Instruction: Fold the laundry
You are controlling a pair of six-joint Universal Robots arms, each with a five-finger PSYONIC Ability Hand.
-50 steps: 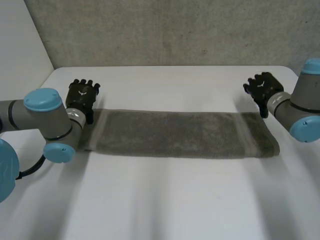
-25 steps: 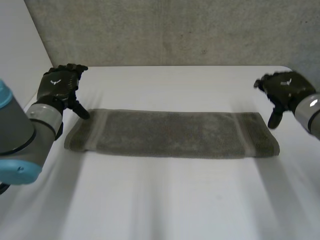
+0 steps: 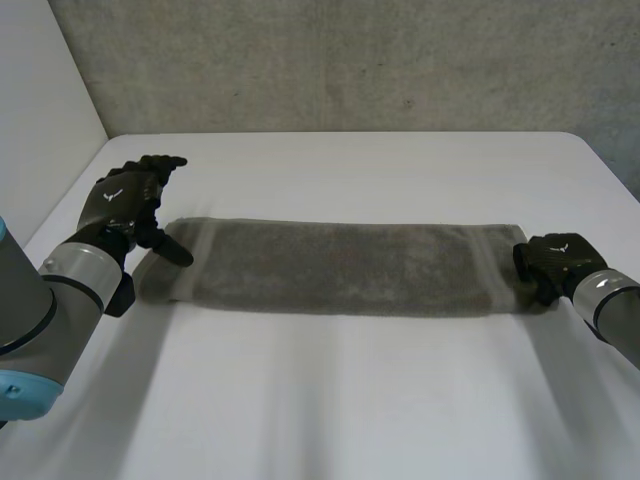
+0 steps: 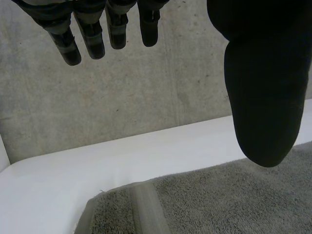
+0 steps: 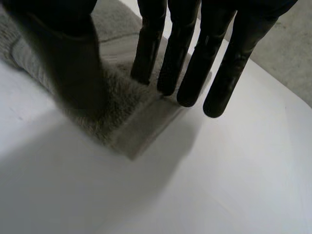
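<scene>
The towel lies as 1 long strip on the table. The left hand hovers open and empty over its left end, while the right hand rests straight fingers on its right end, not clamped. The step appears to be taking hold of the right end; next, the right hand likely needs to pinch it

The black left hand and right hand, each white-marked, end grey arms.

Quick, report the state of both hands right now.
Left hand: open, hovering over one end of the towel, holding nothing.
Right hand: partly closed, straight fingers touching the corner at the towel's other end.
</scene>
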